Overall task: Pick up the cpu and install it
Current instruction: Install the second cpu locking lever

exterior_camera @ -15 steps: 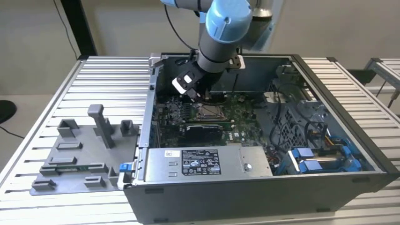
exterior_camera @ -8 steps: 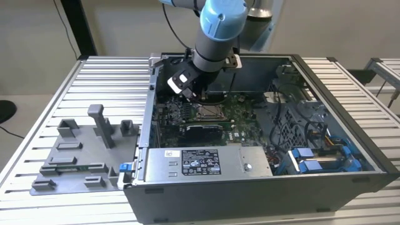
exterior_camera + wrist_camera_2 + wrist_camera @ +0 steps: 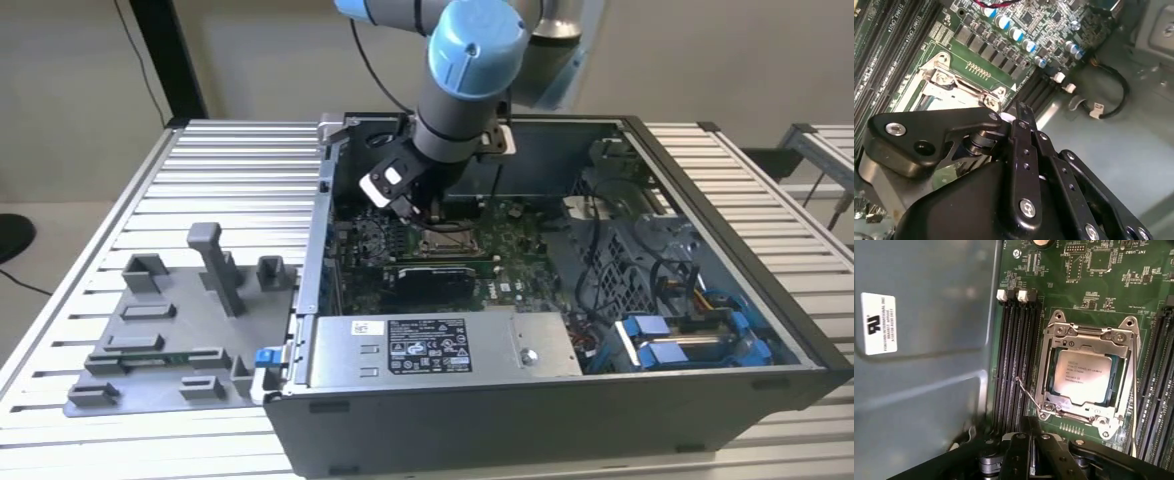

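The cpu [image 3: 1082, 374] sits in the socket frame [image 3: 1085, 333], centre-right of the first wrist view; install step looks near complete. The gripper [image 3: 1030, 460] hovers just above the board, fingers narrow, holding nothing. Retention lever [image 3: 1026, 391] is not latched.

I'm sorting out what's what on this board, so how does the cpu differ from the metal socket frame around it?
The cpu is a flat, solid square with a pale silvery top bearing print; the socket frame is an open metal border with screws at its corners. The cpu is smaller and lies inside the frame's window, while the frame surrounds it on the green motherboard. Both are metallic, squarish and lie flat.
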`<state>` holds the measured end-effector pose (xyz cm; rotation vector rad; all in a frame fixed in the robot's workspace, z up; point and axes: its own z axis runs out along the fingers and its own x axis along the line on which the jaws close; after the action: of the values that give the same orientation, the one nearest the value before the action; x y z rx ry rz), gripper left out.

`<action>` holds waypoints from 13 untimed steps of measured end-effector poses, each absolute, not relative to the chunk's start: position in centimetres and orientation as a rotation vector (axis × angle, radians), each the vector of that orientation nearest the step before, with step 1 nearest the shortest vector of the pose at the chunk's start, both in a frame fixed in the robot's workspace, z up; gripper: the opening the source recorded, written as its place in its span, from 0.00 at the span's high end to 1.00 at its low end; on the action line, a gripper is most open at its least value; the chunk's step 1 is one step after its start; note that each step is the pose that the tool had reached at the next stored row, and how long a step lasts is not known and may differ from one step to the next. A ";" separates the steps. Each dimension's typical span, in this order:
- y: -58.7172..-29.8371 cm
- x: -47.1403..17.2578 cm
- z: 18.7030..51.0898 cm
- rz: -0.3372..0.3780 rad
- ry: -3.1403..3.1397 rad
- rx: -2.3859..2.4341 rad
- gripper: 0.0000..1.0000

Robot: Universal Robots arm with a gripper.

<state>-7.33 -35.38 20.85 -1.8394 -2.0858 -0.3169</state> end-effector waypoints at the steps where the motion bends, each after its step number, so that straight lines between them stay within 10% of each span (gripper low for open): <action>1: -35.3 -7.3 20.7 -0.317 -2.086 -1.839 1.00; 13: -34.9 -6.4 19.4 -0.318 -2.085 -1.839 1.00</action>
<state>-6.43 -34.88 19.43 -1.8388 -2.0851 -0.3177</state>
